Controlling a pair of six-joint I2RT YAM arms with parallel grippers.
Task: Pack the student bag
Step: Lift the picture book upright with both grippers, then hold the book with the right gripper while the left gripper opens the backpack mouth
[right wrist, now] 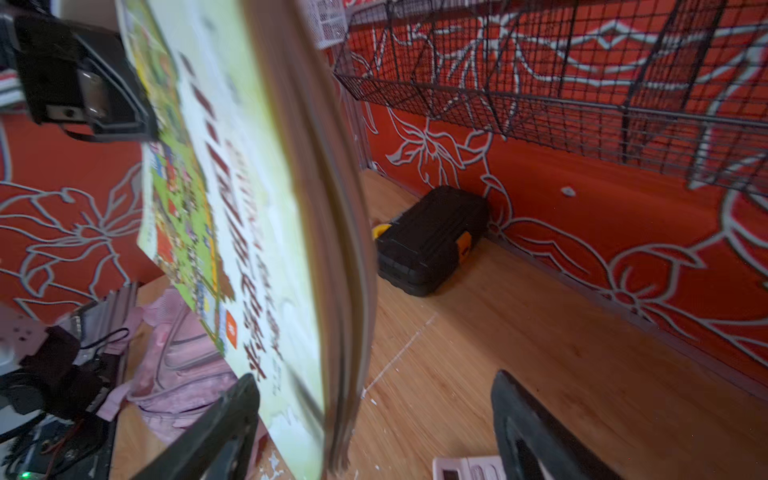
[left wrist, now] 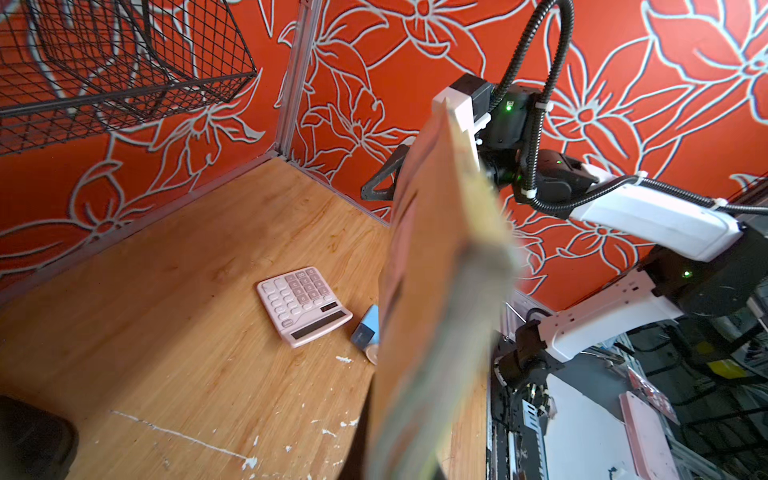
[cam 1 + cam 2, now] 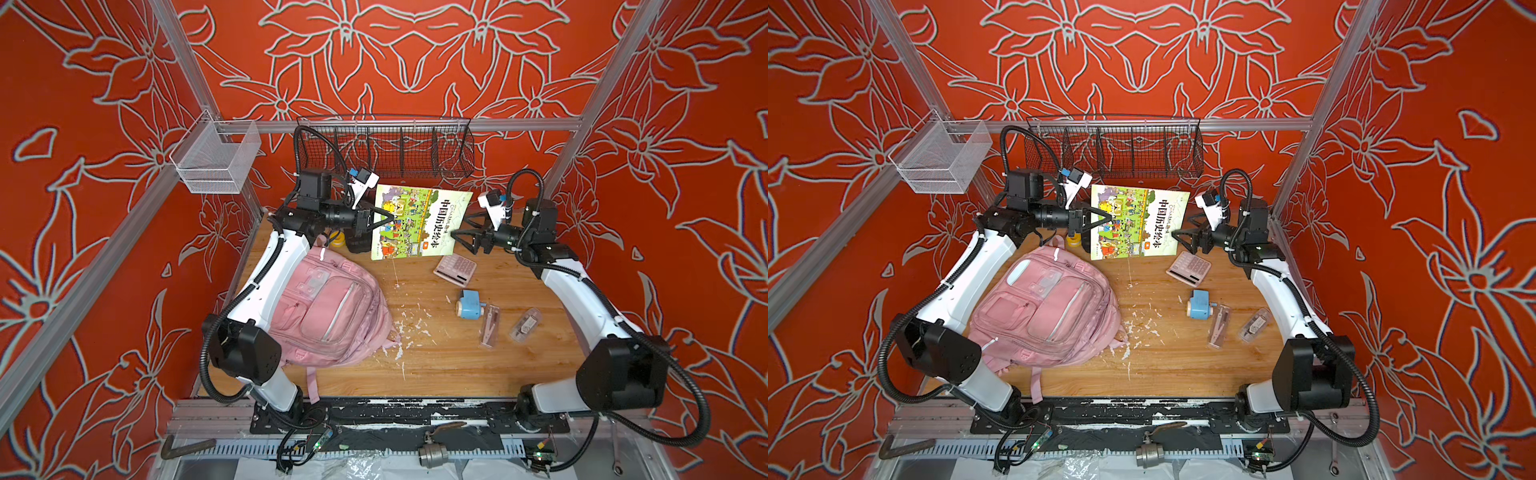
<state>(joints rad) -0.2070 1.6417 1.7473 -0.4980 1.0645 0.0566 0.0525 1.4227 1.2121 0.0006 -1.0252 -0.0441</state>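
Note:
The student bag (image 3: 332, 311) (image 3: 1046, 307) is a pale pink backpack lying front up on the left of the wooden table, partly under my left arm. A colourful picture book (image 3: 419, 220) (image 3: 1138, 220) hangs above the table's back. My left gripper (image 3: 384, 218) (image 3: 1102, 217) is shut on its left edge. In the left wrist view the book (image 2: 436, 270) runs edge-on and hides my own jaws. My right gripper (image 3: 459, 233) (image 1: 374, 428) is open, its fingers (image 1: 224, 424) standing on either side of the book's (image 1: 249, 208) right edge without gripping it.
On the right of the table lie a pink calculator (image 3: 455, 269) (image 2: 303, 305), a blue pencil sharpener (image 3: 469, 303) and two clear cases (image 3: 489, 326). A black hard case (image 1: 428, 241) and a yellow tape roll (image 3: 337, 240) sit at the back. A black wire basket (image 3: 399, 149) and a white mesh basket (image 3: 216, 162) hang above.

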